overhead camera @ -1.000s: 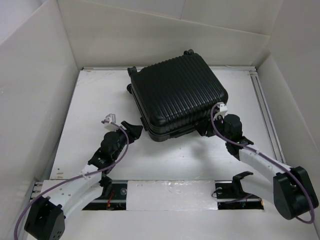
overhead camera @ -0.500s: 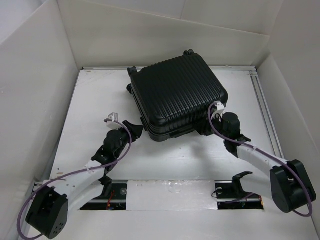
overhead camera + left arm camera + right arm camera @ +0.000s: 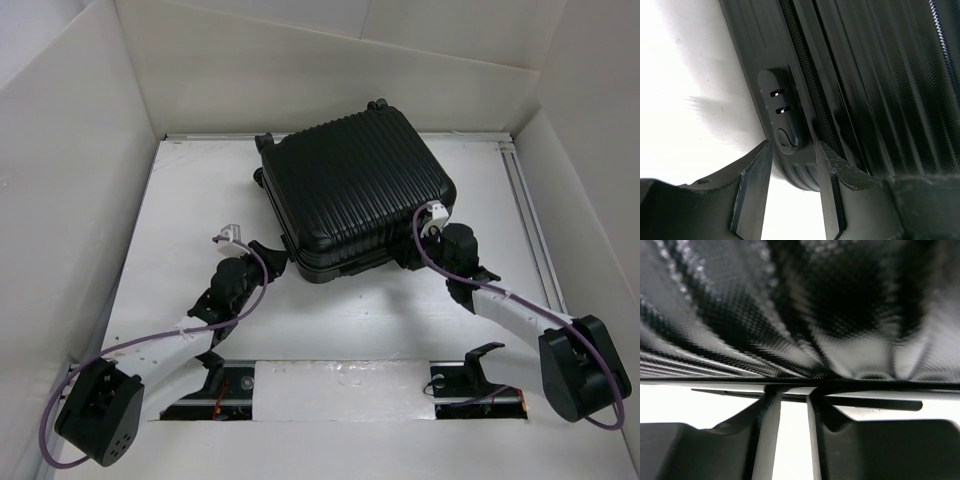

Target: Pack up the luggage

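**Inspector:** Item under review: where is it, and in what condition?

**Assistant:** The luggage (image 3: 355, 195) lies flat on the white table (image 3: 200, 200), toward the far middle and turned slightly askew. Both ribbed shells are together, and the zipper (image 3: 801, 65) runs along the seam between them. Two wheels (image 3: 377, 104) show at its far edge.

**Inspector:** Fittings on the near side?

**Assistant:** A combination lock (image 3: 782, 112) is set into the side wall beside the zipper, close to the near-left corner.

**Inspector:** Left tool?

**Assistant:** The left gripper (image 3: 792, 147) is at that corner, low over the table. Its fingers (image 3: 752, 185) stand partly spread, with the lower end of the lock between the tips. Whether they touch the shell, I cannot tell.

**Inspector:** Right tool?

**Assistant:** The right gripper (image 3: 792, 400) is at the near-right corner, its tips level with the shell's bottom edge and right up to it. The jaws stand a narrow slot apart, and bare table and a dark strip show through the slot.

**Inspector:** Surroundings?

**Assistant:** White panels (image 3: 300, 70) wall the table on three sides. A purple cable (image 3: 262, 280) loops along each arm.
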You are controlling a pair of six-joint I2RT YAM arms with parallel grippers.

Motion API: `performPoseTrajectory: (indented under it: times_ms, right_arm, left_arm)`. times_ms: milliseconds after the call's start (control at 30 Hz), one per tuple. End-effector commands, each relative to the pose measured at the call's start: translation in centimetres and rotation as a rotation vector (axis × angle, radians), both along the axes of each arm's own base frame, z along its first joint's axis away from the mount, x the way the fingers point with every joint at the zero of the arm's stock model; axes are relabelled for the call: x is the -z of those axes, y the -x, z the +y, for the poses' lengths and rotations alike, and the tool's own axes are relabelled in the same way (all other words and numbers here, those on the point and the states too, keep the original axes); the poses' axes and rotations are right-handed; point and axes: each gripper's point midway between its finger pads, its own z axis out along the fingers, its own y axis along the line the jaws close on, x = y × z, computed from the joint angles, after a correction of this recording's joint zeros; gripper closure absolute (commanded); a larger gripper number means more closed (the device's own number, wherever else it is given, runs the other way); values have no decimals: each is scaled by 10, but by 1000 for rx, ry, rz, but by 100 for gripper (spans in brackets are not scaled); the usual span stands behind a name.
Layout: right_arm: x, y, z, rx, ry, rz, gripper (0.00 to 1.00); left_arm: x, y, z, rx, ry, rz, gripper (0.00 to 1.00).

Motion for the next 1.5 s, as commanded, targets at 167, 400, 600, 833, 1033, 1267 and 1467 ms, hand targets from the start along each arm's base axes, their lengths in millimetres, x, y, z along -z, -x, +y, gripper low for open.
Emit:
performPoseTrajectory:
  times_ms: [167,400,600,833,1033,1267,1467]
  right_arm:
    - [-51,-25,9,10,-36,-178,98]
    - [-66,-5,37,-64,-108,-194,100]
    - [-65,53,116,-314,-157,-106,100]
    - [-87,119,202,-518,-188,-17,100]
    - [-66,142,276,-659,-163,73,100]
    - [-83,131,335,-541,-225,97,100]
    - [-103,130,320,-479,-305,58,68]
  left_arm:
    - [-8,-7,-9,35,18,-50,69]
    - [-12,-10,-18,70,29,-71,77]
    - [-13,-11,-30,110,40,-81,85]
    - [-19,-10,-50,177,87,-92,99]
    - [-25,-1,-55,215,138,-99,100]
    - [-10,16,-45,241,194,-83,100]
    - [-18,21,-49,271,212,-115,100]
